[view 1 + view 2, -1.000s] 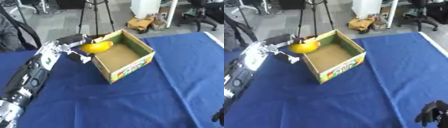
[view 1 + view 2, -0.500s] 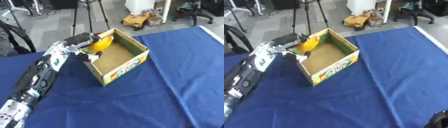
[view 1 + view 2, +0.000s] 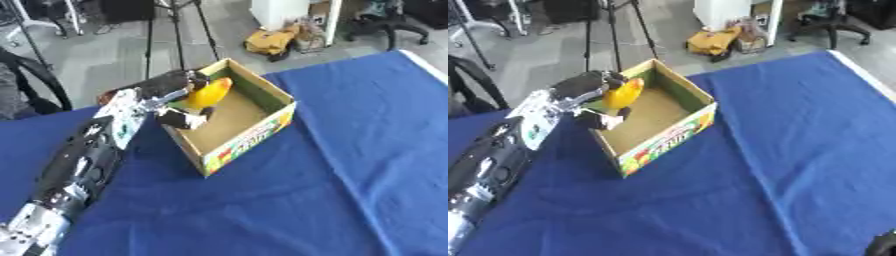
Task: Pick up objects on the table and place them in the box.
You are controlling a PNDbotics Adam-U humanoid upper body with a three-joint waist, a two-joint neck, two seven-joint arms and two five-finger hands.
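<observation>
A: Counts, quick. What's on the table?

B: One cardboard box, open top, printed green, yellow and red on its front wall. One yellow object. One blue cloth covering the table. No other loose items visible on the cloth.

A: The yellow thing, what does it look like?

B: Smooth, rounded, long-ish, bright yellow shading to orange along one edge. Can't tell what it is beyond that.

A: Where is it?

B: Over the box's left rear part, at about rim level, above the brown floor of the box. It sits in the left hand.

A: Hand state?

B: Left hand has fingers and thumb curled round the yellow object, arm coming in from the lower left. Right hand is only a dark sliver at the lower right corner of the right eye view; cannot tell how its fingers stand.
</observation>
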